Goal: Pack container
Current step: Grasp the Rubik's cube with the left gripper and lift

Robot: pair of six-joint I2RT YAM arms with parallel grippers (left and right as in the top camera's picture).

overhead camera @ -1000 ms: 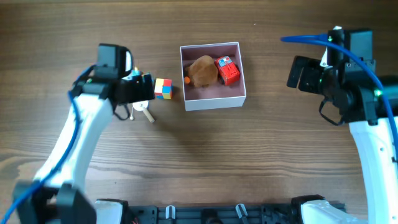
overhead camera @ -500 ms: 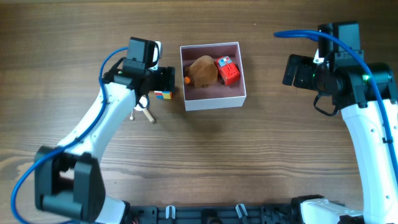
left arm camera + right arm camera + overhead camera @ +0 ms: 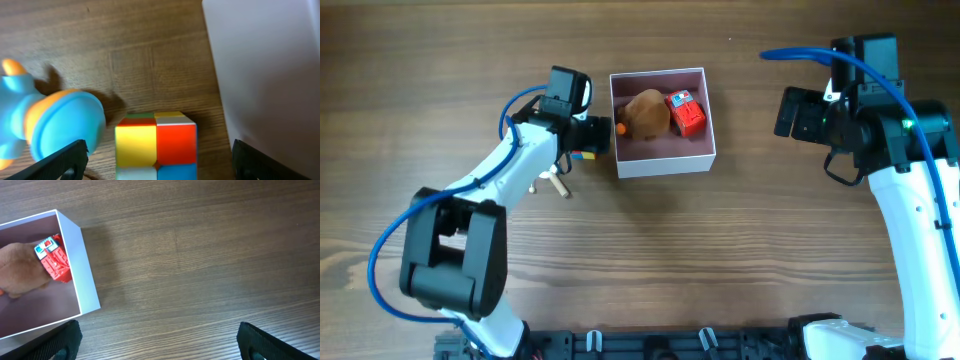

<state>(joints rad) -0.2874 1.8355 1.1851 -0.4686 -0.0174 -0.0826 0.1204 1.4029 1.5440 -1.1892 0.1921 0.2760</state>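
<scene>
The container [image 3: 666, 163] is a shallow white box with a pink inside, holding a brown plush [image 3: 645, 114] and a red toy [image 3: 686, 113]. My left gripper [image 3: 597, 131] is open just left of the container's left wall. In the left wrist view a multicoloured cube [image 3: 155, 145] lies on the table between the open fingers [image 3: 160, 167], with the container's white wall [image 3: 270, 75] to its right. The cube is mostly hidden under the arm in the overhead view [image 3: 582, 154]. My right gripper [image 3: 798, 114] is open and empty right of the container, above bare table [image 3: 162, 345].
A blue and orange toy [image 3: 55, 125] sits just left of the cube. A small wooden and white piece [image 3: 551, 181] lies below the left arm. The right wrist view shows the container's corner [image 3: 82, 280], the red toy [image 3: 52, 260] and the plush [image 3: 20, 272].
My left arm has swung right, over the cube and up to the container's left wall. The right arm shifted slightly left, then held still.
</scene>
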